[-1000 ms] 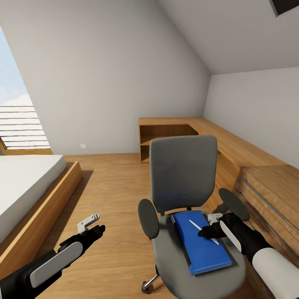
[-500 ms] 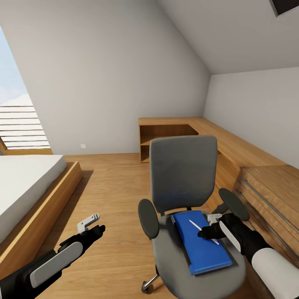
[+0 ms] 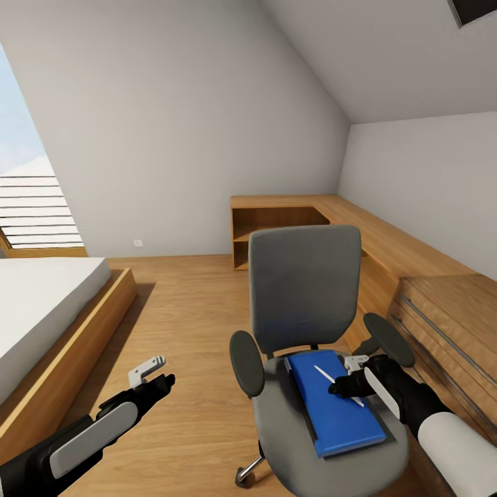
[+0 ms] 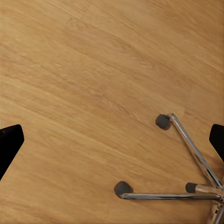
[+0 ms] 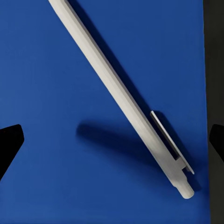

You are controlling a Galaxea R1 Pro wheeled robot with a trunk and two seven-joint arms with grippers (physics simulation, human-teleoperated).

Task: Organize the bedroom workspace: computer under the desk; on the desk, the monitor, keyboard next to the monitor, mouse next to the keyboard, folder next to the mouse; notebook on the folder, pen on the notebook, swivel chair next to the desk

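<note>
On the grey padded seat of the swivel chair [image 3: 304, 290], lying flat: a thin bright blue rectangular folder [image 3: 338, 407], with a slim white clip pen [image 5: 122, 97] resting diagonally across it. Just above the pen and folder, hovering: the right claw [image 3: 352, 379], black fingers spread wide to either side, gripping nothing; whether touching the pen cannot be told. Out over the light wooden floor [image 4: 84, 84] to the chair's left, held low: the left claw [image 3: 148, 369], fingers likewise wide apart and empty, looking down on the chrome legs and dark castors of the chair base [image 4: 186, 163]. Beyond the tall backrest, along the sloped grey wall: a low light-wood shelving unit [image 3: 290, 221]. At far left, a low wooden-framed bed with white mattress [image 3: 48, 304].
</note>
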